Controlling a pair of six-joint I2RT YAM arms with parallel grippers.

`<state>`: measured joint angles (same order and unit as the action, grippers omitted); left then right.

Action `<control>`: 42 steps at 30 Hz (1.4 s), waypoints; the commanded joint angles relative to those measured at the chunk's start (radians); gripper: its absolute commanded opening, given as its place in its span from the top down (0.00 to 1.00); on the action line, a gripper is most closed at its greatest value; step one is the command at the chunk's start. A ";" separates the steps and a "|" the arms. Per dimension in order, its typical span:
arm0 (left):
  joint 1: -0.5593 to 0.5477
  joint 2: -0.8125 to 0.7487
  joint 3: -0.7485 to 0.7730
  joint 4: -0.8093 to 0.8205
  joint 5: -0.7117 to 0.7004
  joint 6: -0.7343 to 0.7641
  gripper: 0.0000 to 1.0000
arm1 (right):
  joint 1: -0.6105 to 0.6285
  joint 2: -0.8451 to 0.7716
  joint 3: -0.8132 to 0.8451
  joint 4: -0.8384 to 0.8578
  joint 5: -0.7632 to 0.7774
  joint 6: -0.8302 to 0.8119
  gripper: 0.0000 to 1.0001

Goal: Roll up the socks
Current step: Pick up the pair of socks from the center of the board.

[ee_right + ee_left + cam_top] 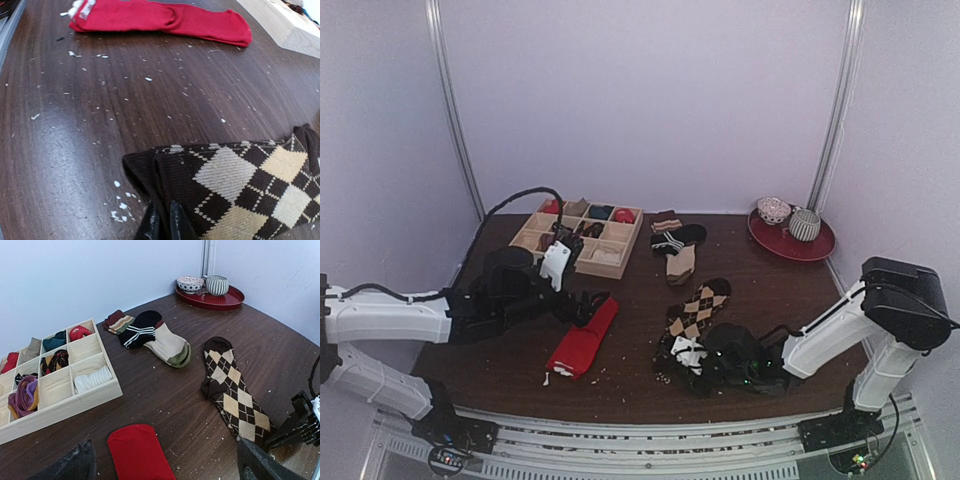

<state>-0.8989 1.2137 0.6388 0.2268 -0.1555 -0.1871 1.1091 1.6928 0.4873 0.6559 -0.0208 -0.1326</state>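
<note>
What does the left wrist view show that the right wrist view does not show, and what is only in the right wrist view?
Only the left wrist view: the filled compartments of the wooden box, the red tray with a bowl and a cup, the black striped sock and the tan sock.
Only the right wrist view: the white end of the red sock.
Both: the red sock, the argyle sock with the right gripper at its edge, the crumb-dotted table and some of the wooden box.
</note>
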 commanded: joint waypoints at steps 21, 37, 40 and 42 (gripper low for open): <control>-0.051 0.363 -0.069 0.348 0.777 0.048 0.16 | -0.217 0.182 -0.075 0.243 -0.660 1.119 1.00; -0.113 0.684 0.137 0.335 0.852 0.106 0.40 | -0.241 0.186 -0.076 0.098 -0.639 1.062 1.00; -0.113 0.711 0.147 0.345 0.859 0.104 0.45 | -0.244 0.188 -0.078 0.100 -0.638 1.060 1.00; -0.113 0.738 0.171 0.319 0.866 0.107 0.50 | -0.244 0.189 -0.077 0.103 -0.638 1.063 1.00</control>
<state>-1.0103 1.9121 0.7658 0.5327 0.6735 -0.1059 0.8749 1.8523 0.4427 0.9344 -0.6987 0.9478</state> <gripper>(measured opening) 0.537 0.033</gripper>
